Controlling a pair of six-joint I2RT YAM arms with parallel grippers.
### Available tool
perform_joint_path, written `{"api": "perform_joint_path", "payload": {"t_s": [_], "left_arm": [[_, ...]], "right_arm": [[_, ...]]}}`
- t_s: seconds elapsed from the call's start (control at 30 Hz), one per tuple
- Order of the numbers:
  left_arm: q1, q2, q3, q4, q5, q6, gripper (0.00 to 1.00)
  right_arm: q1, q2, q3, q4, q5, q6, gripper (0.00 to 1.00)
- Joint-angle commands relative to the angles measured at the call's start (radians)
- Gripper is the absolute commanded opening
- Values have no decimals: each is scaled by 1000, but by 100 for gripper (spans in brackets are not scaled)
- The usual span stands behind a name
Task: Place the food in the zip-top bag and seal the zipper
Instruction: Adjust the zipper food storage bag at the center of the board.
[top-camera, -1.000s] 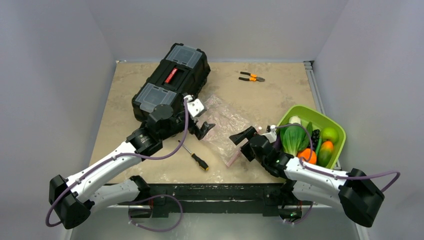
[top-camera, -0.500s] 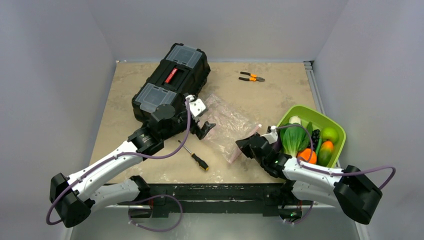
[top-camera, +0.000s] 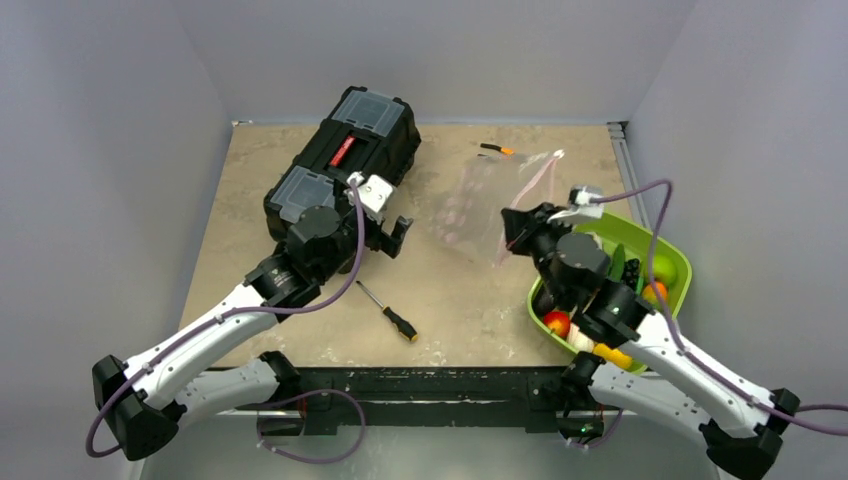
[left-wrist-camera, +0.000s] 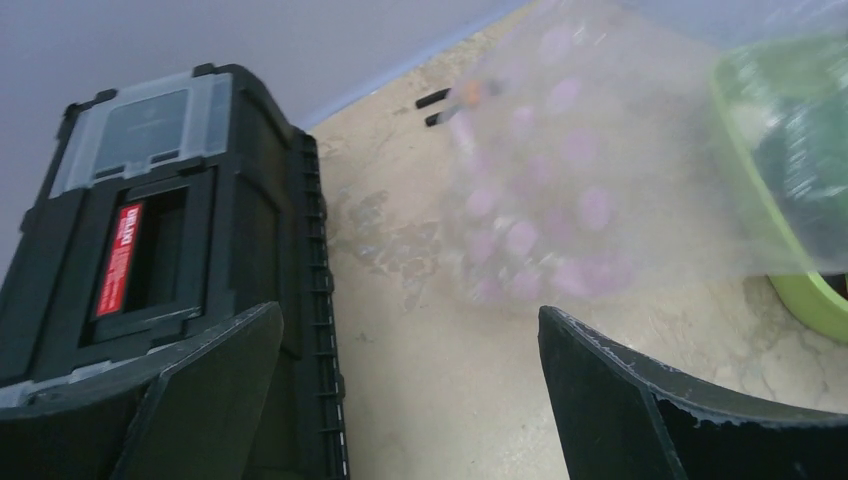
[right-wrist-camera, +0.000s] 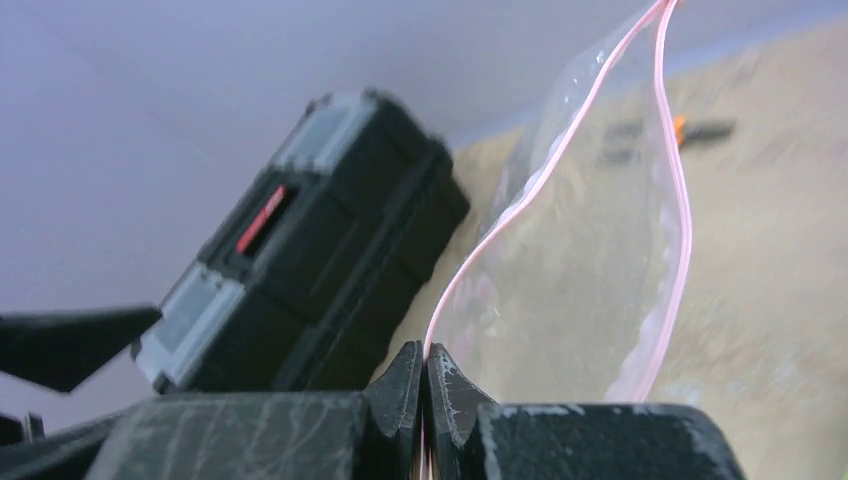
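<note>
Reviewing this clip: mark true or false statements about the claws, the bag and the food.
The right claw is shut on the pale-pink zipper strip of the clear crinkly plastic bag. True.
The left claw also grips the bag. False: it is open, holding nothing.
The black-handled screwdriver lies on the table. True.
The bag lies flat on the table. False: it hangs from the raised right claw.
Toy food is inside the bag. False: the toy food sits in the lime-green plastic bowl.

toolbox (top-camera: 340, 165) back left, screwdriver (top-camera: 390, 312) before it, zip-top bag (top-camera: 470, 205) between toolbox and bowl (top-camera: 680, 262) holding food (top-camera: 557, 323).
</note>
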Motion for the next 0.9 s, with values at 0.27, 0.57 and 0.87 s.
{"api": "perform_joint_path", "payload": {"t_s": [0.27, 0.57, 0.87], "left_arm": [[138, -77, 79, -50, -109, -281, 100], [225, -156, 73, -110, -84, -335, 98], [225, -137, 80, -146, -53, -341, 95]], "right_arm": [[1, 304, 700, -572, 290, -606, 0], [183, 727, 479, -451, 25, -345, 0], [196, 627, 220, 33, -293, -109, 0]]}}
